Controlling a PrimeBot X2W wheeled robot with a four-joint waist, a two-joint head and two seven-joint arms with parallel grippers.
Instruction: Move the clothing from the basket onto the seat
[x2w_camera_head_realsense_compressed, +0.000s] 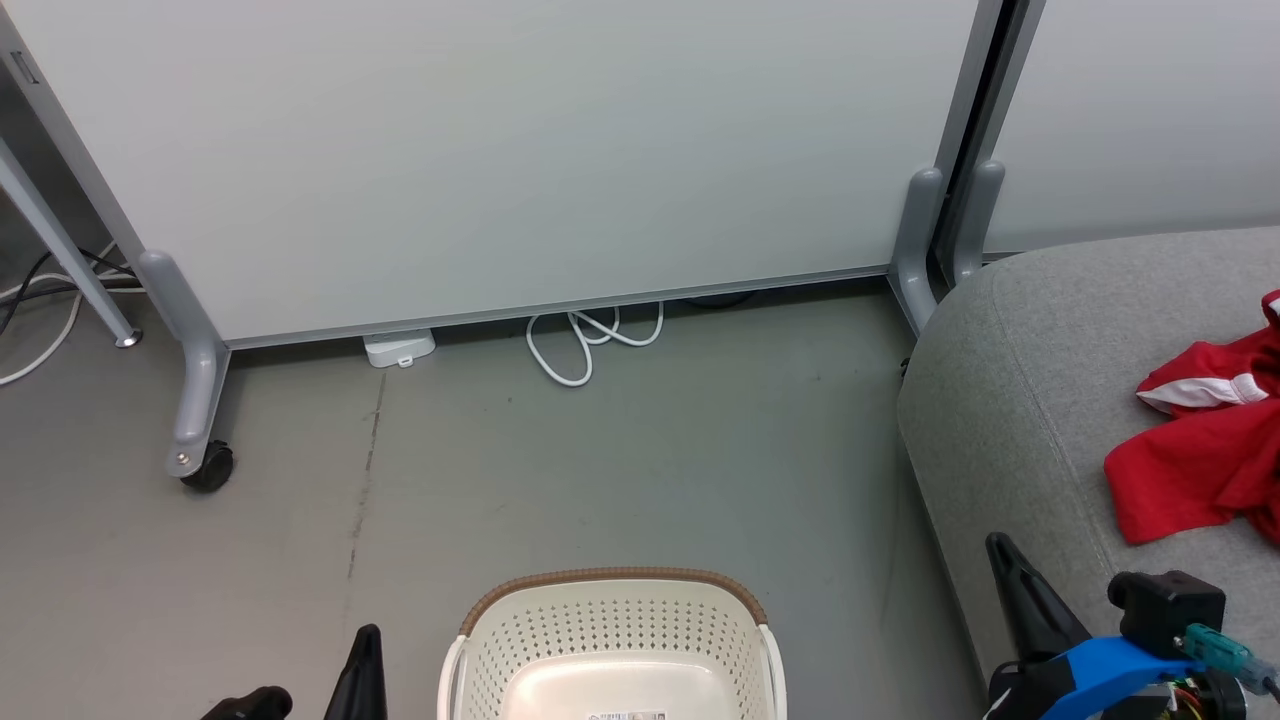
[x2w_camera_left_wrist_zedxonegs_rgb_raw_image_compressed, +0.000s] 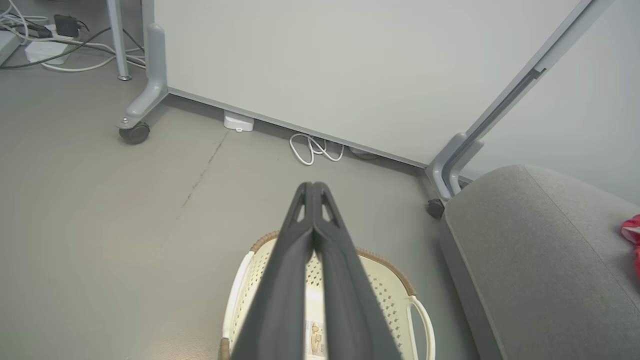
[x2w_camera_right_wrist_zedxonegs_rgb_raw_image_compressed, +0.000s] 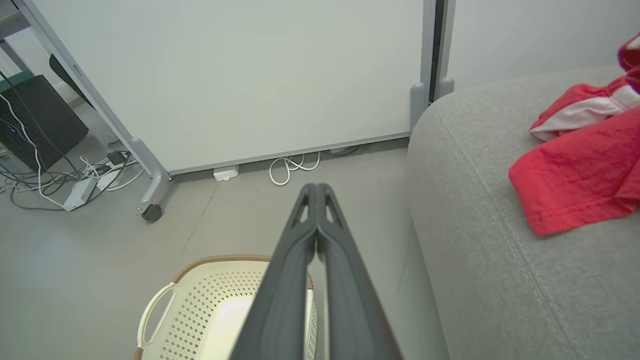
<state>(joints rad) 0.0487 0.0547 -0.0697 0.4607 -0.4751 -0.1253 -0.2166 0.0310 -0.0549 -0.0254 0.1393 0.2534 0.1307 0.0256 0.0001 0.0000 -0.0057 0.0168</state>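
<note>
The cream basket (x2w_camera_head_realsense_compressed: 612, 640) with a brown rim band stands on the floor at the bottom centre, and its visible inside holds no fabric. Red clothing (x2w_camera_head_realsense_compressed: 1205, 440) with white trim lies spread on the grey seat (x2w_camera_head_realsense_compressed: 1010, 400) at the right. My left gripper (x2w_camera_head_realsense_compressed: 366, 640) is at the lower left, just left of the basket; in the left wrist view my left gripper (x2w_camera_left_wrist_zedxonegs_rgb_raw_image_compressed: 312, 186) is shut and empty above the basket (x2w_camera_left_wrist_zedxonegs_rgb_raw_image_compressed: 390, 285). My right gripper (x2w_camera_head_realsense_compressed: 1000, 548) hangs over the seat's front edge; the right wrist view shows my right gripper (x2w_camera_right_wrist_zedxonegs_rgb_raw_image_compressed: 316, 186) shut and empty, with the clothing (x2w_camera_right_wrist_zedxonegs_rgb_raw_image_compressed: 580, 175) to its right.
A white partition panel (x2w_camera_head_realsense_compressed: 500, 150) on grey feet with a castor (x2w_camera_head_realsense_compressed: 208, 466) stands behind the basket. A white cable loop (x2w_camera_head_realsense_compressed: 585, 345) and a small white box (x2w_camera_head_realsense_compressed: 400, 349) lie at its base. More cables and a power strip (x2w_camera_right_wrist_zedxonegs_rgb_raw_image_compressed: 80, 192) lie at the far left.
</note>
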